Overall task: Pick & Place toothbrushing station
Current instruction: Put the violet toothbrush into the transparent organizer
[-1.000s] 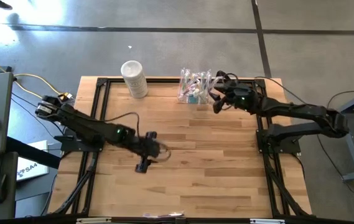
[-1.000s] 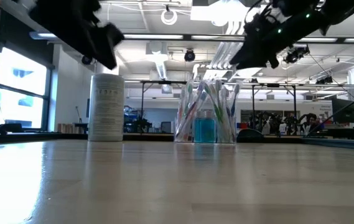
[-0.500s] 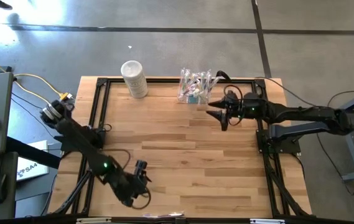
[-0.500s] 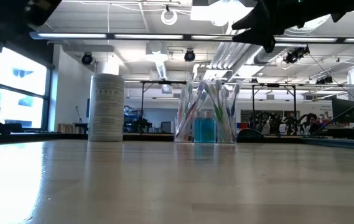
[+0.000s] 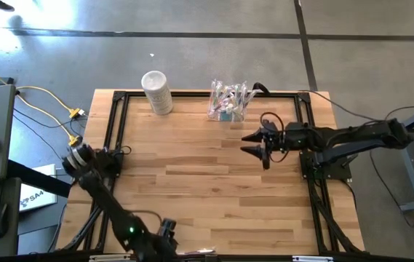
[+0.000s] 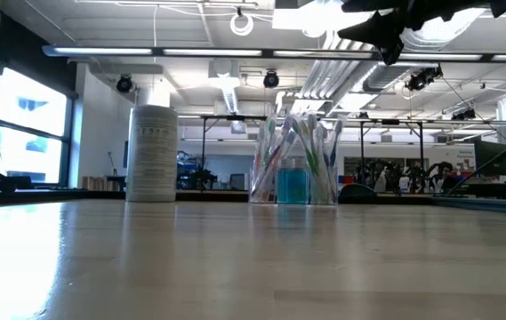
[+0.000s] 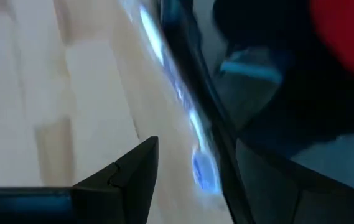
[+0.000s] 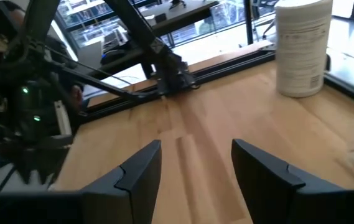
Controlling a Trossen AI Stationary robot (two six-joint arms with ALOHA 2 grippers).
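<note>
Right pincer (image 5: 254, 143) released, empty, near toothbrushing station (image 5: 227, 102) at bench (image 5: 214, 182) far edge. Thin walls: hard approach may topple it. Left pincer (image 5: 164, 231) near front edge, state unclear.

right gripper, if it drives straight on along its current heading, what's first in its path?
Probably nothing on the table. The open right gripper points across bare wood toward the black frame rail beside the left arm's base. The white cylindrical container sits off to one side. Depth is uncertain.
</note>
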